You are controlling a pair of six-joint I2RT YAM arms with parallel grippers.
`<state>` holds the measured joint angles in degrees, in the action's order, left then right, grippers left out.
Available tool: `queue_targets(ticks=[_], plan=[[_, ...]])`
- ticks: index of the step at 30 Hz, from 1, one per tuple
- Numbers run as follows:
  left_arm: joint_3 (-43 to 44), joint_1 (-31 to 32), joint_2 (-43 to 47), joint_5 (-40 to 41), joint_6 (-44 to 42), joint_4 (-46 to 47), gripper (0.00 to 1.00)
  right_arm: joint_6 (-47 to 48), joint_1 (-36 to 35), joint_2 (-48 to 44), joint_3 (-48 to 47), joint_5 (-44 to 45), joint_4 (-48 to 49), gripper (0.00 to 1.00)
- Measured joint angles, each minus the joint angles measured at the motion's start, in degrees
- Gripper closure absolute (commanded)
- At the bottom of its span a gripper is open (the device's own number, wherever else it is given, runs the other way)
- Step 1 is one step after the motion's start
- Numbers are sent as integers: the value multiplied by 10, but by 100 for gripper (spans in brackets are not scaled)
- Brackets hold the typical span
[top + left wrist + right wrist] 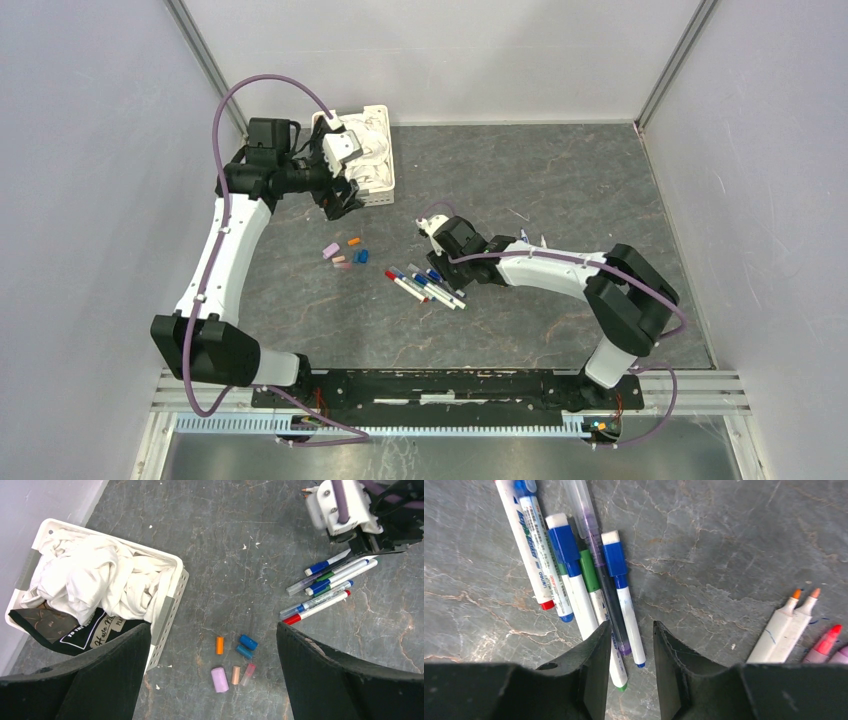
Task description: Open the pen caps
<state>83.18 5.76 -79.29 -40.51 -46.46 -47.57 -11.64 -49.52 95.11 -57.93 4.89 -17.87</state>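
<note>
Hovering low over a cluster of capped pens (574, 580), the right pincer (630, 630) has its jaws parted only narrowly and grips nothing. A blue-capped pen (624, 597) and a clear purple pen (594, 545) run beneath the gap, flat on the grey worktop (724, 540). The cluster lies side by side, barrels touching, near the middle of the worktop. Just to its right in the wrist view sit several uncapped pens (784, 625), their orange and red tips bare.

The left pincer (212, 630) is spread wide and empty above a scatter of loose caps (235, 662) in orange, blue, lilac, tan and pink. These lie between the white basket (170, 610) of cloth and the capped cluster.

Judging by the loose caps, the job looks partly done, with roughly half a dozen pens left to open.

The pens should handle as light, stiff, smooth plastic, apt to roll or skid when nudged. Packed together as they are, closing on one barrel will likely disturb its neighbours. The sensible hold is across the white barrel around mid-length, clear of the cap. The other pincer then takes the coloured cap squarely. The caps are probably a friction fit, so a straight pull along the pen's axis suits best. A skewed pull may let the slick cap slip out of the pads.
</note>
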Motion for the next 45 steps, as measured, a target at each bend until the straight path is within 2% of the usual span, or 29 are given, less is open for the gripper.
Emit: queue_targets(ticks=[5,13,27,31,36,45], plan=[[0,0,0,0,0,-4,0,5,-3,30,-3,2,-2,63],[-4,0,0,-1,-1,-11,0,15,-3,44,-12,15,-2,73],[-11,0,0,-6,-1,-21,0,21,14,64,-12,1,10,74],[-11,0,0,-23,-9,-35,0,21,34,54,5,-29,31,82],[-17,0,0,-67,-70,-82,0,31,52,49,12,-64,40,100],[-62,22,-23,-112,-306,-245,0,44,72,34,-32,-202,-5,100]])
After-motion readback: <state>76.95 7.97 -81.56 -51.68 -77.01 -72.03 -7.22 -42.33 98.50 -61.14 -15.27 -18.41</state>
